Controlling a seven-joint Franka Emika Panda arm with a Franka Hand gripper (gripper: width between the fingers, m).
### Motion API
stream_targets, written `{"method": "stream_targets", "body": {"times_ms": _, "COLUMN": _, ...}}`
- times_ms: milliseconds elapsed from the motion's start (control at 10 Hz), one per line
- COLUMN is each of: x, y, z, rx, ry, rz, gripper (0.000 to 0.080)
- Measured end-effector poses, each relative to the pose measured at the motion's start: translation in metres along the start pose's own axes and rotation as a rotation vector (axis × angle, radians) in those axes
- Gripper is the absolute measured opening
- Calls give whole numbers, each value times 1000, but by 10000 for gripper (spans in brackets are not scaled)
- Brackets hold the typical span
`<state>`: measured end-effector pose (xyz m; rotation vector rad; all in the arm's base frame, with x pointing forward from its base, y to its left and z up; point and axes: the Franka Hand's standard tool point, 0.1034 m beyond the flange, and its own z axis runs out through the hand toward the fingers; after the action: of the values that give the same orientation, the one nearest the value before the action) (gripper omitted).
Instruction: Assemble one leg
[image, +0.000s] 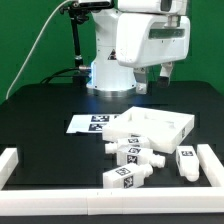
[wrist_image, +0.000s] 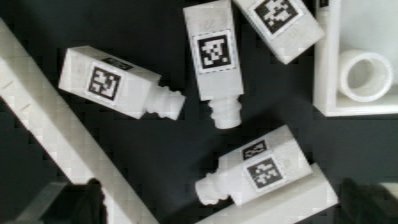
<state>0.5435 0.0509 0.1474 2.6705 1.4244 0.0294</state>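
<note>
While the gripper (image: 153, 80) hung high above the table (image: 40, 110) with its jaws wide apart and empty, the leg (wrist_image: 258, 170) lay flat well below them, near the white tray (image: 160, 122); the jaws did not touch it.

We see a green backdrop (image: 30, 40) behind a black table (image: 45, 115) — evenly lit, matte — with low white rails (image: 9, 166) edging its near side and corners.
</note>
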Motion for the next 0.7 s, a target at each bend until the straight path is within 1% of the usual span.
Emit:
{"method": "stream_targets", "body": {"times_ms": 400, "x": 0, "y": 0, "z": 1, "rx": 2, "ry": 0, "rz": 1, "gripper": 650}}
{"method": "stream_targets", "body": {"times_ms": 500, "x": -1, "y": 2, "z": 3, "rx": 10, "ry": -4, "rz": -17, "gripper": 650}}
{"method": "stream_targets", "body": {"times_ms": 600, "x": -1, "y": 17, "z": 10, "rx": 32, "ry": -14, "rz": -33, "gripper": 650}}
{"method": "stream_targets", "body": {"times_ms": 700, "x": 1, "y": 28, "z": 21, "rx": 31, "ry": 3, "rz": -49, "gripper": 650}}
